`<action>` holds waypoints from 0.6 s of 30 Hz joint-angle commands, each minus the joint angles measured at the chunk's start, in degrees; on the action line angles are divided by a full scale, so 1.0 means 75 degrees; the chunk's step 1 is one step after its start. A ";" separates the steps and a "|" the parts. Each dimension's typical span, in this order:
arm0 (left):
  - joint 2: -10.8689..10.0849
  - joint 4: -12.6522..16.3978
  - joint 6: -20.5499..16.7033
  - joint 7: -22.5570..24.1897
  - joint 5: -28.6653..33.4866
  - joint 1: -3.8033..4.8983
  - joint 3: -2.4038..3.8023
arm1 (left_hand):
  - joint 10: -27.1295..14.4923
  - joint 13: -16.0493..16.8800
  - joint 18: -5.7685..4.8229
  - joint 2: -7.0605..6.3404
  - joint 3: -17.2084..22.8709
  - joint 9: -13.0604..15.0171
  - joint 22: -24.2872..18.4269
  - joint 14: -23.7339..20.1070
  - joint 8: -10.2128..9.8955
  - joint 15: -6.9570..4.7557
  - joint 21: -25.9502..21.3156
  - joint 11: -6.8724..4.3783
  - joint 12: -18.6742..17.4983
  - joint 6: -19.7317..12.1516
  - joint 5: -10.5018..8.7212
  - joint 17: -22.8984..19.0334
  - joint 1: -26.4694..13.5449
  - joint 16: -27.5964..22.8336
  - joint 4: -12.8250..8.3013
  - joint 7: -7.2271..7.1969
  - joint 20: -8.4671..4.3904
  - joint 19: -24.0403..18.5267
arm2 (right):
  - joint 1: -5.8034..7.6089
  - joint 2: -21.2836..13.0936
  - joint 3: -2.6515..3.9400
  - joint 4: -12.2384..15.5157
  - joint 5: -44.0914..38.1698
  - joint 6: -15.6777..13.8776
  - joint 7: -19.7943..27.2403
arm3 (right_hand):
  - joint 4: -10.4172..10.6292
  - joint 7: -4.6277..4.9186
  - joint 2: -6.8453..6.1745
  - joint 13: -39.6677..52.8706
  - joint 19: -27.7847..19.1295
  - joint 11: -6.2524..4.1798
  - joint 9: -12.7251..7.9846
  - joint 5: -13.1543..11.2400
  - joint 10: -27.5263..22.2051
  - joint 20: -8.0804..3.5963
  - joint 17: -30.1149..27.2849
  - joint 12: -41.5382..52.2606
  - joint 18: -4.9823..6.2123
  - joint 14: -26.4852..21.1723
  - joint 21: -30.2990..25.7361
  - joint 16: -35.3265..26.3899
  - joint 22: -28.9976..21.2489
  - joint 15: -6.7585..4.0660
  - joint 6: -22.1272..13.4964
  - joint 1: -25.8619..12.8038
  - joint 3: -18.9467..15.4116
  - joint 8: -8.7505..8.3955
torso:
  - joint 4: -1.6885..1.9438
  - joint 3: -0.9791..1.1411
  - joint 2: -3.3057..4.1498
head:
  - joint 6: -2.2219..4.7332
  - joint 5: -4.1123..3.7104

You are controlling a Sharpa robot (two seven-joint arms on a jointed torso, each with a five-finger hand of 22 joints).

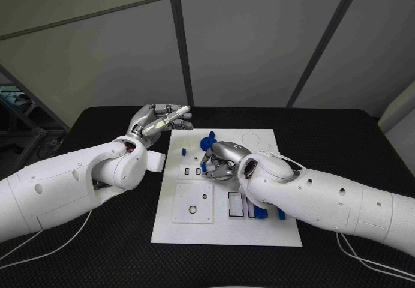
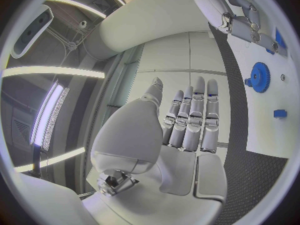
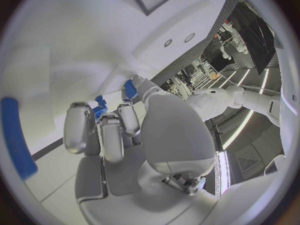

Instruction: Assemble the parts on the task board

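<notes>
The task looks partly done, as far as can be judged: on the white task board [image 1: 226, 231] several blue parts stand in a row near the board's right edge [image 1: 259, 211], a small blue piece [image 1: 183, 152] lies near its left edge, and a blue gear [image 1: 206, 143] sits toward the far end, while the rectangular recess with a ring in it [image 1: 194, 204] and the pale circular outlines at the far right corner look unfilled. The right hand [image 1: 222, 161] rests over the middle of the board with its fingers curled inward; the right wrist view shows a blue part [image 3: 130, 89] at the fingertips, so it seems to pinch one (the hold itself is partly hidden). The left hand [image 1: 159, 123] hovers off the board's far left corner, fingers straight, close together and holding nothing, as the left wrist view confirms. The right arm crosses the board's near right part, hiding some seated pieces. The black table [image 1: 104, 252] surrounds the board.
</notes>
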 commanded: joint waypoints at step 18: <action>-0.0004 -0.0046 0.0120 -0.0264 -0.0231 0.0010 0.0006 | 0.0656 0.0034 0.0010 0.0057 -0.0025 0.0003 0.0021 0.0246 -0.0002 -0.0155 0.0109 -0.0206 0.0155 0.0204 -0.0046 0.0150 -0.0136 0.0035 -0.0110 -0.0114 -0.0091 0.0125 | -0.0008 -0.0098 -0.0012 0.0182 -0.0088 -0.1294 0.0325 | 0.0958 0.0247 -0.0298 -0.0478 -0.0166 0.0278 -0.0229 -0.0420 -0.0533 0.0300 0.1563 -0.0291 0.0022 0.0677 -0.0176 -0.0024 -0.0229 0.0291 -0.1014 0.0338 -0.1710 -0.0170 | 0.0003 0.0015 0.0001 | -0.0007 0.0012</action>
